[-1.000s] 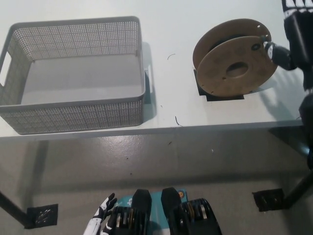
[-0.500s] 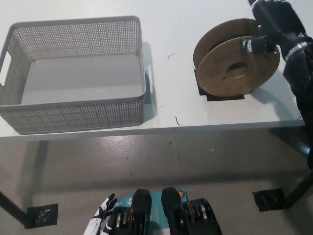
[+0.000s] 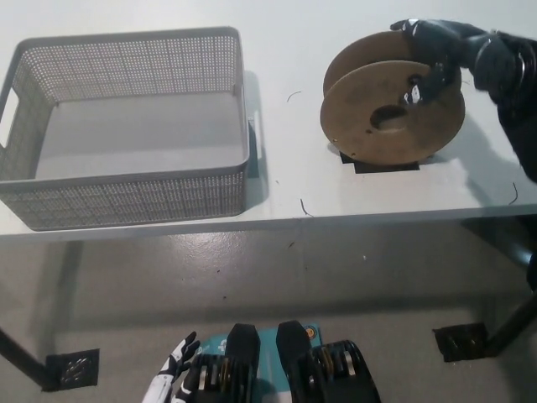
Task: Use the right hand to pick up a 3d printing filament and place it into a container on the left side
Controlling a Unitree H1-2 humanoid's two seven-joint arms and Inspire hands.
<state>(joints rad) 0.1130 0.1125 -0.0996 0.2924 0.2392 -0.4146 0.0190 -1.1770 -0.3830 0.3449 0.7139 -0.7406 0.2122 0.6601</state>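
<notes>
A brown cardboard filament spool stands on its edge at the right of the white table, partly covering a black patch. My black right hand wraps over the spool's top right rim, fingers open around the flanges. An empty grey mesh basket stands on the table's left side. My white left hand rests low at the bottom left, below the table, fingers apart and holding nothing.
The table's front edge runs across the middle of the view, with grey floor below it. Black table feet sit on the floor. A small dark thread lies near the edge.
My right hand has come over the top of the spool and is open over its rim. The spool has shifted slightly to the left.
</notes>
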